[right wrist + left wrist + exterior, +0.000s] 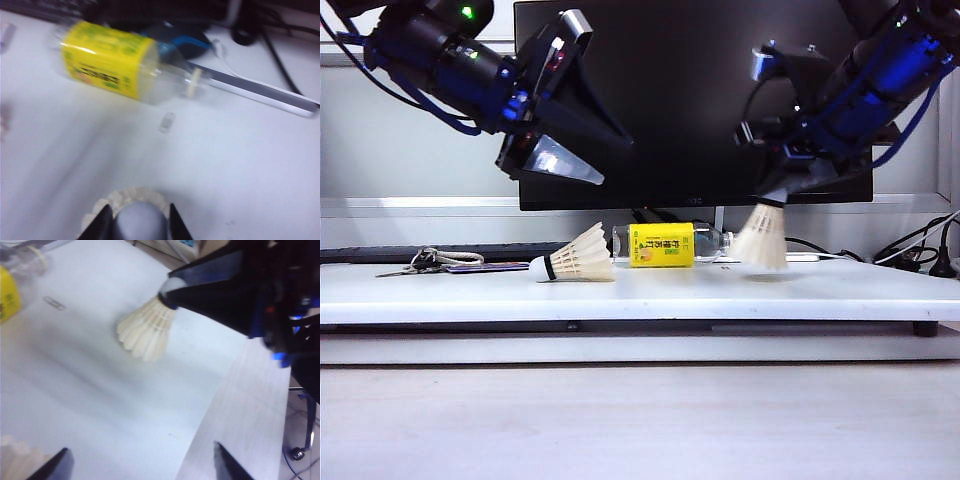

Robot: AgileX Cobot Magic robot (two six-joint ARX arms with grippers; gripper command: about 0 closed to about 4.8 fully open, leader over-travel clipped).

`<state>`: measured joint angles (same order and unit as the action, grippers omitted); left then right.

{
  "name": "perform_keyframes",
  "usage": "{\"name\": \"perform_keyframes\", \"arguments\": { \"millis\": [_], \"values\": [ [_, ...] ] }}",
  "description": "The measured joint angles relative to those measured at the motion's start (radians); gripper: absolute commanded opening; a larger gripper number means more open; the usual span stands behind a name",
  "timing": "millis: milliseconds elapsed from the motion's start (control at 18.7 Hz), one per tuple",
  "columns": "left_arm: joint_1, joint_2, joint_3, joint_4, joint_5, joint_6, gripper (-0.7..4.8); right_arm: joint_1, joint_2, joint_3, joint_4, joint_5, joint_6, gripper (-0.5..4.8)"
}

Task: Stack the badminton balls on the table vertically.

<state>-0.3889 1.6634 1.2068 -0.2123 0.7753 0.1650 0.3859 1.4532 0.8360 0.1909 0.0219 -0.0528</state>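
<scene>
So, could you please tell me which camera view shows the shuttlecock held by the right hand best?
The left wrist view: the held shuttlecock shows whole, cork pinched in the right hand, feathers splayed. The exterior view shows it smaller, hanging feathers-down above the table. The right wrist view shows only its cork and feather rim.

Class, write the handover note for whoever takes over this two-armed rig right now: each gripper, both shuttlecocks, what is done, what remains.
Right gripper: shut on a shuttlecock by its cork tip, feathers pointing down, raised above the table on the right.
Left gripper: open, empty, raised above the left side.
Second shuttlecock: lying on its side on the table, left of the yellow-labelled bottle.
Done: one shuttlecock picked up.
Left: stand one upright and set the other on top; nothing is stacked yet.
</scene>
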Motion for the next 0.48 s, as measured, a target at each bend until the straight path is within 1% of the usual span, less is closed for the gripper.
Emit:
{"name": "perform_keyframes", "arguments": {
  "millis": [268, 482],
  "values": [
    [0.000, 0.000, 0.000, -0.002, 0.000, -0.002, 3.72, 0.000, 0.002, 0.000, -0.030, 0.077, -0.045, 1.03],
    [0.000, 0.000, 0.000, -0.002, 0.000, -0.005, 3.72, 0.000, 0.003, 0.000, -0.047, 0.093, -0.058, 1.03]
  ]
}}
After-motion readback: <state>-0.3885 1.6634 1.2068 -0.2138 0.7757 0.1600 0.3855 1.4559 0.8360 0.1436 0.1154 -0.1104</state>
